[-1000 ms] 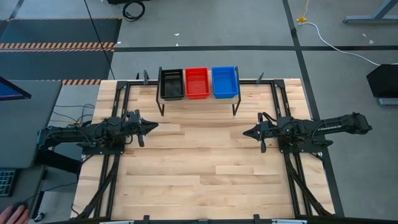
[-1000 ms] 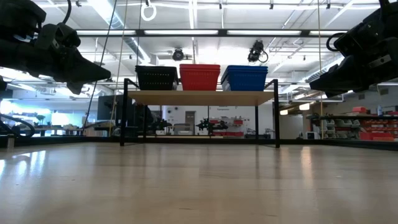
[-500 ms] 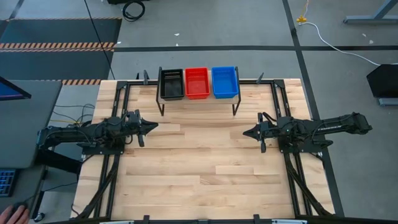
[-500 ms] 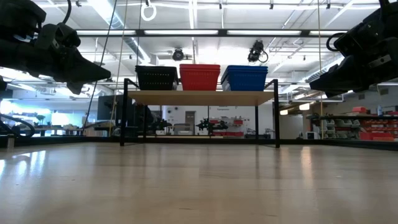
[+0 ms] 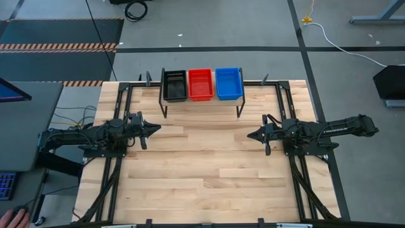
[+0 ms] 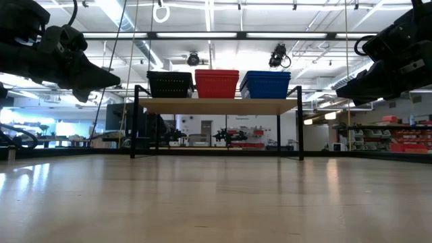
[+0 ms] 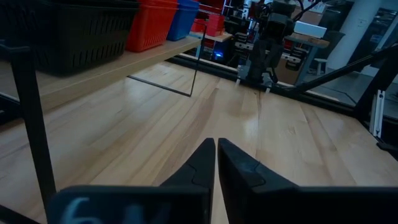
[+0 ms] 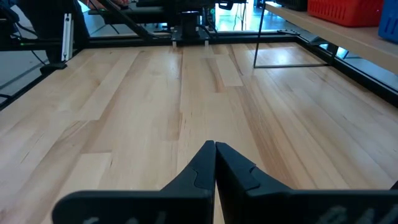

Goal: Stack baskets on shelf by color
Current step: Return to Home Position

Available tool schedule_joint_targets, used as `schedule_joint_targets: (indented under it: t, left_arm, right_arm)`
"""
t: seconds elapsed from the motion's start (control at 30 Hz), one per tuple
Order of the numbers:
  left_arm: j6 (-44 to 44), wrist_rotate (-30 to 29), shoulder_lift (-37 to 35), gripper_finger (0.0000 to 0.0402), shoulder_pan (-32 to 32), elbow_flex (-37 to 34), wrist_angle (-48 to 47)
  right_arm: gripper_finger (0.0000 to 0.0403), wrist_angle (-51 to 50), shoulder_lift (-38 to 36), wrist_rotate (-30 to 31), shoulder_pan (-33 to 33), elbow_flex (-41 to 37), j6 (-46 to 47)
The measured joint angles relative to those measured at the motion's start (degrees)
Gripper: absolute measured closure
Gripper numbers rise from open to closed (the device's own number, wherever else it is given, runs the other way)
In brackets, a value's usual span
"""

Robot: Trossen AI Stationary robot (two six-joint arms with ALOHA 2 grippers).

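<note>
Black baskets [image 5: 175, 85], red baskets [image 5: 200, 84] and blue baskets [image 5: 228, 83] stand side by side on the shelf [image 6: 219, 106] at the table's far edge, each colour in its own stack. The shelf rests on thin black legs [image 6: 300, 128]. My left gripper [image 5: 158, 128] hovers shut above the table's left side, fingers pointing toward the right. My right gripper [image 5: 249, 134] hovers shut above the right side, pointing toward the left. Both are well short of the shelf and hold nothing.
Black frame rails [image 5: 120, 101] run along the table's left and right sides under the arms. The wooden tabletop [image 5: 202, 171] between and in front of the grippers lies bare. A person's hand [image 5: 12, 218] shows at the near left, off the table.
</note>
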Motion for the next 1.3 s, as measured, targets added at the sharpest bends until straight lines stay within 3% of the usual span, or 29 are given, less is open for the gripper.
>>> schedule_joint_targets:
  t: [1.3]
  left_arm:
    - [0.01,0.0,0.01,0.0372,-0.02,0.0,-0.01]
  right_arm:
    - [0.0387,0.0,-0.02,-0.01,-0.01,0.02,0.0]
